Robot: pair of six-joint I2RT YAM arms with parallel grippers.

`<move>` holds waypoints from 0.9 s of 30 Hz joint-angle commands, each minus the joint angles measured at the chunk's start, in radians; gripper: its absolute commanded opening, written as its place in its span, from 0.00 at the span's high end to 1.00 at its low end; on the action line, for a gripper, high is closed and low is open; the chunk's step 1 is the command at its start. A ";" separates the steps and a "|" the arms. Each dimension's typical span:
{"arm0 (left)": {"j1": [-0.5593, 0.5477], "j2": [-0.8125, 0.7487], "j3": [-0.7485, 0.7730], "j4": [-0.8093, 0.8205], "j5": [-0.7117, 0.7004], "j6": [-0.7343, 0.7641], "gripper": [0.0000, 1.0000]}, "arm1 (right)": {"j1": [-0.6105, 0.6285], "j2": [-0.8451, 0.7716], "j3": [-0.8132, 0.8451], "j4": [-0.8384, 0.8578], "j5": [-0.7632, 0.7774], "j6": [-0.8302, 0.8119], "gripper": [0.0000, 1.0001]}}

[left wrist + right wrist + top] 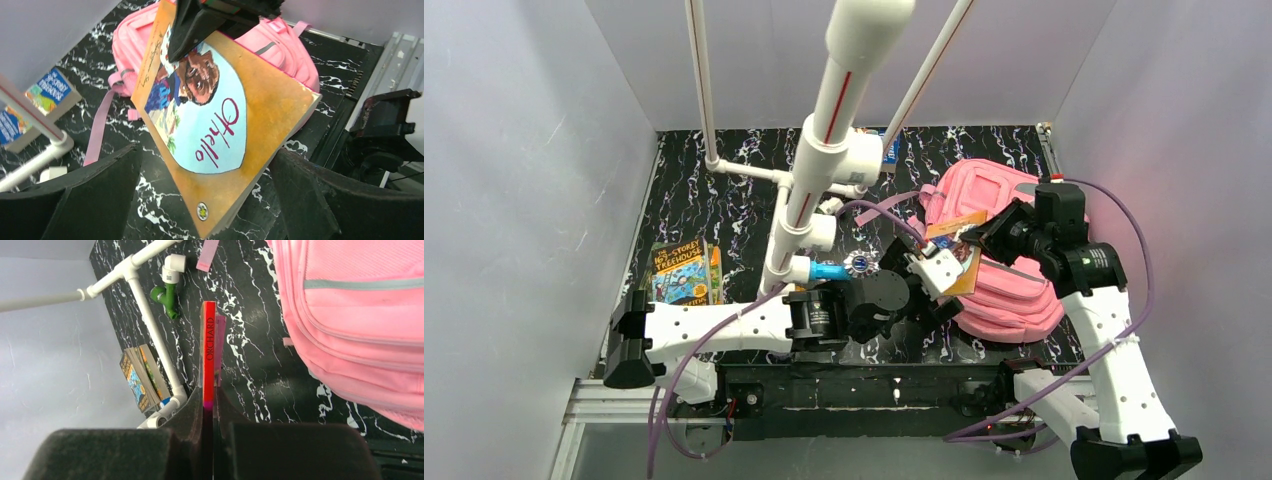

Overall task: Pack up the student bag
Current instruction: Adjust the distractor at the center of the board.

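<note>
Thin paperback (265,107) clamped in right tool (209,396) near pink fabric student bag (360,305); left tool (207,150) wide, empty.

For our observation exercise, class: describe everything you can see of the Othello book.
The Othello book is a thin paperback with an orange-brown cover. A pale blue oval panel shows an illustrated figure and the title in magenta script, and the red spine reads ORCHARD. It hangs tilted in the air over the black marbled table, beside the pink student bag. The right end effector is shut on one edge. The left end effector stands open, one finger on either side, apparently not touching.
</note>
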 commanded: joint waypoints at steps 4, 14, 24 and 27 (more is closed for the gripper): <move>0.076 -0.122 0.078 -0.071 -0.066 -0.146 0.05 | -0.001 0.060 0.048 0.107 -0.059 -0.096 0.99; 0.129 -0.131 0.166 -0.126 -0.015 -0.231 0.05 | -0.001 0.094 0.077 0.125 -0.052 -0.110 0.99; 0.195 -0.134 0.207 -0.174 0.044 -0.234 0.04 | -0.001 0.088 0.044 0.138 -0.054 -0.112 0.99; 0.212 -0.132 0.206 -0.170 0.063 -0.225 0.03 | -0.001 0.083 0.036 0.134 -0.047 -0.116 0.99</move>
